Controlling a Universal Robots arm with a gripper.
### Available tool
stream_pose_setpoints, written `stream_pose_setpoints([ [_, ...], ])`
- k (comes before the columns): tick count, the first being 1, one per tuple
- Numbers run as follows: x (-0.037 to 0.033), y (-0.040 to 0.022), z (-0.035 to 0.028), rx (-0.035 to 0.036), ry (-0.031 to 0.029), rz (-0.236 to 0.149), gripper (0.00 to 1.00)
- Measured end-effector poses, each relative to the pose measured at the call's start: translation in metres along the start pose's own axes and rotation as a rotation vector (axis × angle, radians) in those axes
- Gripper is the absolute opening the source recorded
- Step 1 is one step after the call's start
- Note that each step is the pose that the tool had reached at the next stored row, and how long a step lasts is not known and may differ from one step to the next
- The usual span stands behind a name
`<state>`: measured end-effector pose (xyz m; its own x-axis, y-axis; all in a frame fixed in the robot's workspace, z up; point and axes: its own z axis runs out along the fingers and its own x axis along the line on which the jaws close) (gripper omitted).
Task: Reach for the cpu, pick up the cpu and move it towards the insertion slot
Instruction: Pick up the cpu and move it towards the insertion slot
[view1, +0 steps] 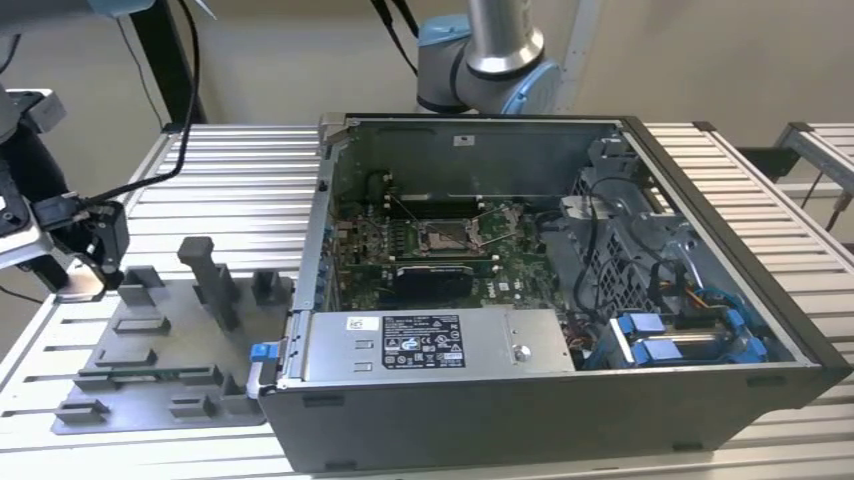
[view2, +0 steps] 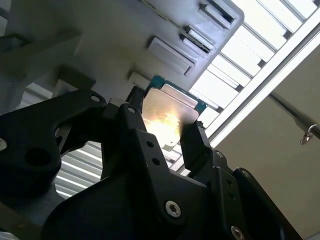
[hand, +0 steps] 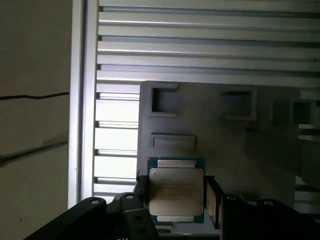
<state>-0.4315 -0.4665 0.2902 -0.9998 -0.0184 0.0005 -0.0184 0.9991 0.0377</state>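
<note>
The end effector (view1: 74, 270) stands at about 9 o'clock in the exterior view, over the far corner of the grey fixture plate (view1: 147, 390) that lies on the slatted metal surface (view1: 240, 180). In both wrist views the end effector (hand: 176, 186) (view2: 166, 115) is clamped on the cpu (hand: 176, 192). One black finger (hand: 140, 192) presses on one edge of the chip and the other finger (hand: 212, 196) presses on the opposite edge. In the first wrist view the cpu shows a pale silver face with a thin green border. In the second wrist view the cpu (view2: 167, 112) shows the same face, which carries a bright glare. The fixture plate (hand: 225, 145) lies beyond the cpu, with square and oblong recesses in it. The cpu is clear of the plate. The open computer case (view1: 534, 410) stands at about 3 o'clock from the fixture plate, just beside it. The insertion slot (view1: 447, 238) lies inside the case on the green circuit board (view1: 514, 270), near the centre of the exterior view. It is a square silver frame with a dark centre. The insertion slot is well apart from the end effector, at about 3 o'clock from it. The arm (view1: 487, 50) rises behind the case at about 12 o'clock.
</note>
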Motion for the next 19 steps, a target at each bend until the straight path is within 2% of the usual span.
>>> stream_pose_setpoints([
  [7, 0.0, 0.0006, -0.017, 0.0, 0.0001, 0.0, 0.0],
  [16, 0.0, 0.0011, -0.0297, 0.0, 0.0, 0.0, 0.0],
  [19, 0.0, 0.0013, -0.0356, 0.0, -0.0001, 0.0, 0.0],
])
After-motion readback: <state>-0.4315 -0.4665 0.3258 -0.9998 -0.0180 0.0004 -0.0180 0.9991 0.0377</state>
